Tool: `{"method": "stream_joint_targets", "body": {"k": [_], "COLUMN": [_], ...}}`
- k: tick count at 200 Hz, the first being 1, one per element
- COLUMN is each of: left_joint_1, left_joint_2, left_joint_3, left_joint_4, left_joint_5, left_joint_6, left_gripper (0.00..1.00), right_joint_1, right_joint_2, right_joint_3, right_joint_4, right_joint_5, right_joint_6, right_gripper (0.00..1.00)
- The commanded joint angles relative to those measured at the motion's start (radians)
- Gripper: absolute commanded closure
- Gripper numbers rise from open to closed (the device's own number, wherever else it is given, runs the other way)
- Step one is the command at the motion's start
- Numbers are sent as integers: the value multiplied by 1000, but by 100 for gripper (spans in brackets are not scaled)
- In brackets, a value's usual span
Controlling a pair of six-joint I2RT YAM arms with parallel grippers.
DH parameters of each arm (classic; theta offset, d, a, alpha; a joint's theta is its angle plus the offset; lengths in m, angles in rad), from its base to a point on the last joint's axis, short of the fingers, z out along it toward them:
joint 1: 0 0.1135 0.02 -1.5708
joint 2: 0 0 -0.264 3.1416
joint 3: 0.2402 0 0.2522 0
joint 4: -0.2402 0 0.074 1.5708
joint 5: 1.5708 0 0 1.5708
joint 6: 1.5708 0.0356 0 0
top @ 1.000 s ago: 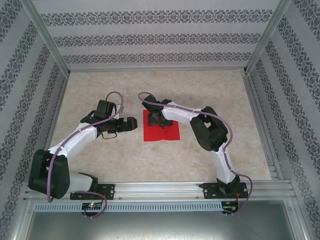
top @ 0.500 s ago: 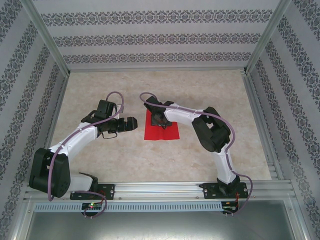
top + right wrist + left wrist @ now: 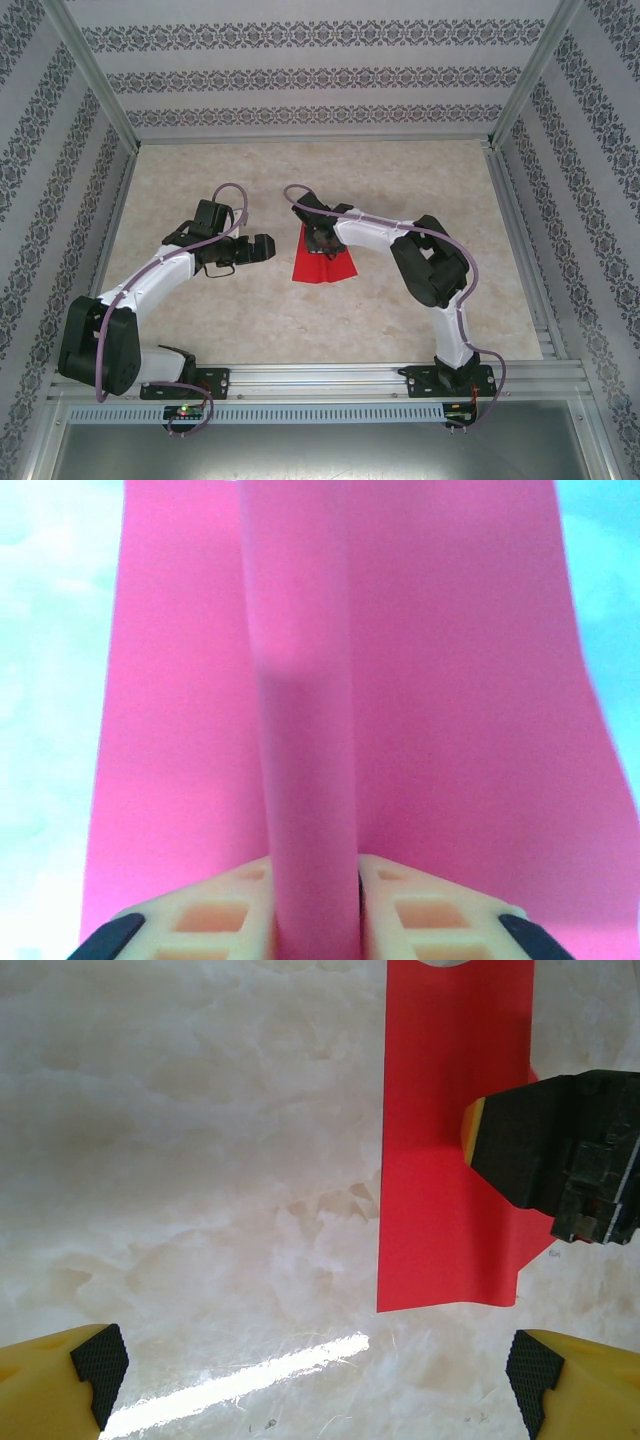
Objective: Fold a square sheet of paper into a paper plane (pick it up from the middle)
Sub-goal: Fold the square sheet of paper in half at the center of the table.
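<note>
The square sheet of paper (image 3: 327,268), bright red, lies mid-table and is bunched narrower, with a raised ridge (image 3: 300,730) running down its middle. My right gripper (image 3: 320,243) points down on the sheet's centre, and its tan fingers (image 3: 200,920) are shut on that ridge from both sides. From the left wrist view the sheet (image 3: 440,1160) hangs slightly curled off the table, with the right gripper's black finger (image 3: 530,1145) on it. My left gripper (image 3: 268,247) hovers just left of the sheet, open, with nothing between its yellow fingertips (image 3: 95,1365). The paper plane is out of view.
The marbled beige tabletop (image 3: 200,170) is fenced by aluminium rails (image 3: 310,138) and patterned walls. A bright streak of glare (image 3: 240,1380) lies on the table under my left gripper.
My right gripper has closed on the sheet's middle, pinching up a ridge. The sheet has drawn in from a flat square to a narrower, lifted shape. The left arm has stayed still.
</note>
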Motion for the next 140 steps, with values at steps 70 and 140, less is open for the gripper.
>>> {"method": "stream_joint_targets", "body": {"k": [70,140], "left_joint_1": [111,81], "left_joint_2": [-188,-123], "left_joint_3": [25,-5], "left_joint_4": [-16,130], "left_joint_5": [132,263], "left_joint_6": [-115,-215], "left_gripper": [0,1], "right_joint_1": [-19,-89], "right_joint_2": [-310,-285], "right_joint_3": [-223,-483], "right_joint_4": [430,728], "right_joint_5": [-393,-552], "right_joint_6": [171,289], "right_gripper": [78,76]}}
